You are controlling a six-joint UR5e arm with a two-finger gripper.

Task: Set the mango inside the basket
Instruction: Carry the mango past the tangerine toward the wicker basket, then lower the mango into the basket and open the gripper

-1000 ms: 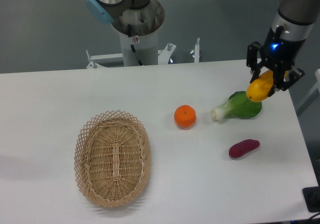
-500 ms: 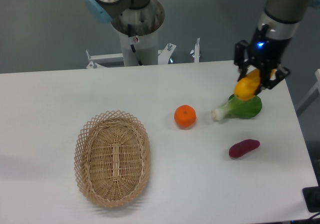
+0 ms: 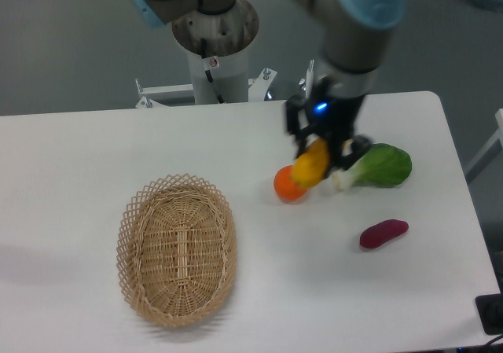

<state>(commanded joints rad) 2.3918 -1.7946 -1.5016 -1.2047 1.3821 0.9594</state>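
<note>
1. We see a white table in front of a grey floor, with the robot's pedestal standing at the far edge, a little left of centre.

2. The gripper hangs above the middle of the table, its jaws closed around the mango — the fruit is clamped near its upper end, so the yellow body tilts down and to the left below the fingers.

3. Held that high, the mango rides clear of the table and of the orange, which shows just behind and below its lower tip; we cannot tell from this single view how much air separates them.

4. The basket lies well apart, near and to the left, its long axis running near to far and its hollow open upward — nothing is in it that we can make out.

5. Right of the gripper rest a leafy green vegetable and, nearer, a purple sweet potato; both sit off the line to the basket.

6. We judge the carry to be under way, with leftward and nearward travel to the basket and the release left to do.
</note>
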